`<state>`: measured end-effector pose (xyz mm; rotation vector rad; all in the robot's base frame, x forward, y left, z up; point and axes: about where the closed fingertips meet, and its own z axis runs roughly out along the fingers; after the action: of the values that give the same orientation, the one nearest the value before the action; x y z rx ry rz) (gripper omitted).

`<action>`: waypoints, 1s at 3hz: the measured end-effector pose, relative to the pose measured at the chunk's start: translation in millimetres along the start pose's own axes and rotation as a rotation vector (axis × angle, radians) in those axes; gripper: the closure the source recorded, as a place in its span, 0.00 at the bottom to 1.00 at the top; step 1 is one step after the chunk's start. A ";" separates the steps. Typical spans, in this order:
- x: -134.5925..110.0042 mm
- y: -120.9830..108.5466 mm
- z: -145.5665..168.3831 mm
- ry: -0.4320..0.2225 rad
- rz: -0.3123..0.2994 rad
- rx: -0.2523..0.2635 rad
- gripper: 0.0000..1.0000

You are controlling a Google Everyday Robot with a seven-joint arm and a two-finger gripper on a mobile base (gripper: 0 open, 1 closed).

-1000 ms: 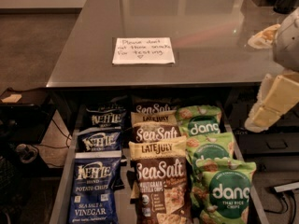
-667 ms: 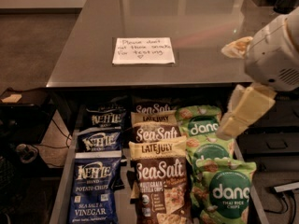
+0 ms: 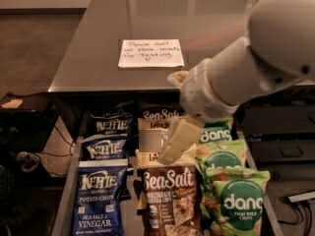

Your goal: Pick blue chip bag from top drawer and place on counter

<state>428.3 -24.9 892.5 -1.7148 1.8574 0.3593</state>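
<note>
Hovering over top drawer (image 3: 65,200): hand (image 3: 168,116) spread wide, empty | blue chip bag (image 3: 98,205): glossy, white lettering, front-left

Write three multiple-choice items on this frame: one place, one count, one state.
1. Where is the gripper? A) over the middle column of bags in the top drawer; B) over the floor, left of the drawer; C) under the drawer.
2. How many blue chip bags show in the drawer? A) one; B) three; C) five.
3. Has a blue bag reached the counter? A) yes, it lies there; B) no, one is in the gripper; C) no, all lie in the drawer.
Key: 1 A, its lower finger crosses the middle column. 2 B, three fill the left column. 3 C, the counter shows just a paper note, and the gripper is open and empty.
</note>
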 end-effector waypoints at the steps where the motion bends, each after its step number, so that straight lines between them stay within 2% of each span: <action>1: -31.2 29.0 68.5 0.013 -0.051 -0.068 0.00; 2: -31.0 29.1 68.6 0.013 -0.052 -0.068 0.00; 3: -19.7 32.0 77.1 0.045 -0.064 -0.070 0.00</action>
<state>415.1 38.7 836.5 -1.8388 1.8364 0.3677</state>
